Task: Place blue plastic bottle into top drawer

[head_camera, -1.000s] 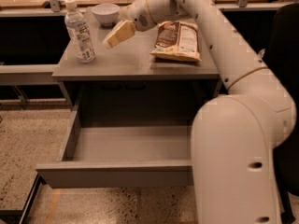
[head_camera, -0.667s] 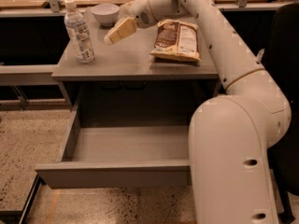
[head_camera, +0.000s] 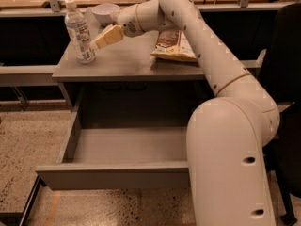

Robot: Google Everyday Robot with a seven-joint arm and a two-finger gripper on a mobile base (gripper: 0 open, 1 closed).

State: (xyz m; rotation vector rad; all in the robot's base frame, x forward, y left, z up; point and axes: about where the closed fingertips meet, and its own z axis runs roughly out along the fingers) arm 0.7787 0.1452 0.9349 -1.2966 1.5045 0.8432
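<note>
- Grey top drawer (head_camera: pixel 117 147) stands open, lower centre.
- Upper left, blue plastic bottle (head_camera: pixel 79 32) upright on table (head_camera: pixel 127 62).
- Tool (head_camera: pixel 99 40) just beside bottle; released, not clenched.

Warm dim light, claw (head_camera: pixel 96 44) lit beside bottle (head_camera: pixel 79 36), drawer (head_camera: pixel 113 175) shadowed

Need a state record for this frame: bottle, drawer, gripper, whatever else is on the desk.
bottle: blue plastic bottle upright on the desk, left side, cap on
drawer: top drawer pulled open, bottle not in it
gripper: gripper over the desk, just right of the bottle; contact unclear
other: white bowl behind the bottle; snack bag on the right
</note>
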